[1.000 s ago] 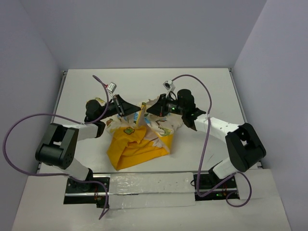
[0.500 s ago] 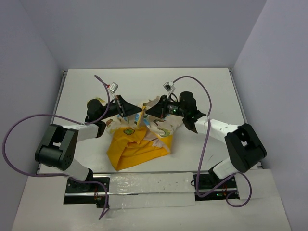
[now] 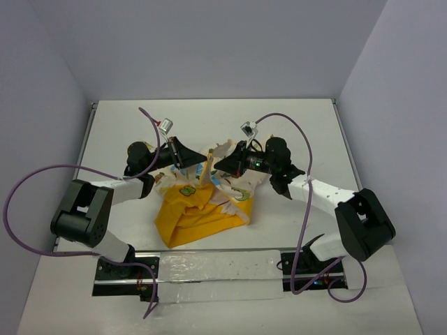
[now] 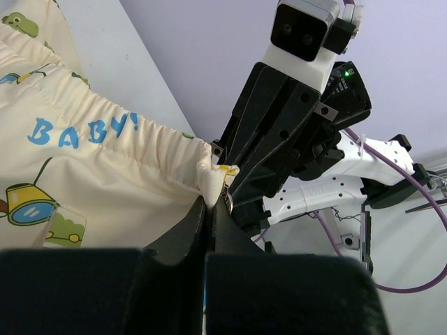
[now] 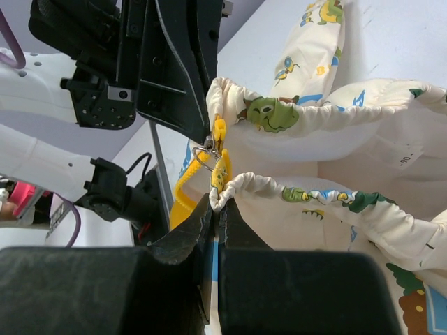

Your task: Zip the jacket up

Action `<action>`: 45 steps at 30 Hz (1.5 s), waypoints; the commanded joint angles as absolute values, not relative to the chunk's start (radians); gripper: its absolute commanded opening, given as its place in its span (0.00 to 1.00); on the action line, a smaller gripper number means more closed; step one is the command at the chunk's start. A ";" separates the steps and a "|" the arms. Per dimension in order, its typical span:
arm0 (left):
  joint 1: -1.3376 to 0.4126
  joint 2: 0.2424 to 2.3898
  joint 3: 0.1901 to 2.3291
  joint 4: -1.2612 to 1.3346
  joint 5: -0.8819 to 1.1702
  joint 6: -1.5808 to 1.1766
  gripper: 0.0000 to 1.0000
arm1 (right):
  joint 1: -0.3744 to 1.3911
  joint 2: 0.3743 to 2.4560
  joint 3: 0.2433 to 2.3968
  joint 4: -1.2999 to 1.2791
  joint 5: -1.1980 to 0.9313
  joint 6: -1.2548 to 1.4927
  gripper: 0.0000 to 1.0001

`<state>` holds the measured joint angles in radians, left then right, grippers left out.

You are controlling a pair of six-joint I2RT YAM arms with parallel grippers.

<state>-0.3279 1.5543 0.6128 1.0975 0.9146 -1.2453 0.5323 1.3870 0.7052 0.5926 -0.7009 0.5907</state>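
Note:
The jacket lies mid-table, its yellow-orange lining with a green patch toward me and its cream cartoon-print fabric lifted at the far side. My left gripper is shut on one gathered cream hem corner. My right gripper is shut on the other hem corner. The two grippers face each other tip to tip, almost touching. The yellow zipper with its metal pull ring hangs between the two held corners.
The white table is bounded by grey walls at the back and sides. Purple cables loop above both arms. A taped strip runs along the near edge by the arm bases.

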 commanded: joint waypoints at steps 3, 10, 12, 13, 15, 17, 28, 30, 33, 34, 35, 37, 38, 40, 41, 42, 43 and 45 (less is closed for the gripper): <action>-0.340 1.559 0.664 1.131 0.934 -1.227 0.00 | 0.543 1.335 0.691 0.641 -0.690 0.562 0.00; -0.344 1.557 0.666 1.128 0.934 -1.224 0.00 | 0.541 1.348 0.695 0.640 -0.704 0.561 0.00; -0.344 1.560 0.664 1.129 0.934 -1.226 0.00 | 0.541 1.348 0.700 0.640 -0.714 0.559 0.00; -0.345 1.561 0.664 1.130 0.935 -1.226 0.00 | 0.541 1.348 0.703 0.640 -0.720 0.557 0.00; -0.347 1.565 0.666 1.132 0.936 -1.227 0.00 | 0.543 1.348 0.707 0.640 -0.732 0.555 0.00; -0.348 1.565 0.667 1.133 0.936 -1.228 0.00 | 0.543 1.349 0.708 0.640 -0.735 0.554 0.00; -0.359 1.568 0.678 1.121 0.933 -1.221 0.00 | 0.543 1.369 0.719 0.641 -0.752 0.554 0.00; -0.360 1.568 0.680 1.121 0.934 -1.220 0.00 | 0.543 1.370 0.718 0.643 -0.751 0.554 0.00; -0.362 1.566 0.681 1.112 0.934 -1.211 0.00 | 0.543 1.371 0.716 0.644 -0.756 0.554 0.00; -0.362 1.566 0.681 1.109 0.934 -1.210 0.00 | 0.543 1.370 0.715 0.644 -0.757 0.554 0.00; -0.363 1.566 0.682 1.108 0.934 -1.209 0.00 | 0.543 1.370 0.716 0.645 -0.759 0.554 0.00; -0.364 1.568 0.681 1.113 0.937 -1.211 0.00 | 0.543 1.368 0.717 0.644 -0.756 0.553 0.00; -0.365 1.569 0.681 1.116 0.938 -1.212 0.00 | 0.543 1.367 0.718 0.644 -0.756 0.552 0.00; -0.366 1.571 0.680 1.120 0.939 -1.215 0.00 | 0.544 1.365 0.716 0.646 -0.753 0.554 0.00; -0.367 1.570 0.680 1.120 0.940 -1.214 0.00 | 0.544 1.364 0.717 0.645 -0.752 0.554 0.00; -0.367 1.569 0.680 1.119 0.940 -1.213 0.00 | 0.543 1.364 0.718 0.644 -0.752 0.554 0.00; -0.367 1.569 0.679 1.116 0.940 -1.212 0.00 | 0.543 1.363 0.717 0.644 -0.752 0.554 0.00; -0.368 1.568 0.678 1.114 0.942 -1.209 0.00 | 0.543 1.362 0.715 0.644 -0.752 0.554 0.00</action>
<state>-0.3546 1.5673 0.6411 1.0798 0.9176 -1.2347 0.5343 1.3773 0.6941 0.5911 -0.7361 0.5679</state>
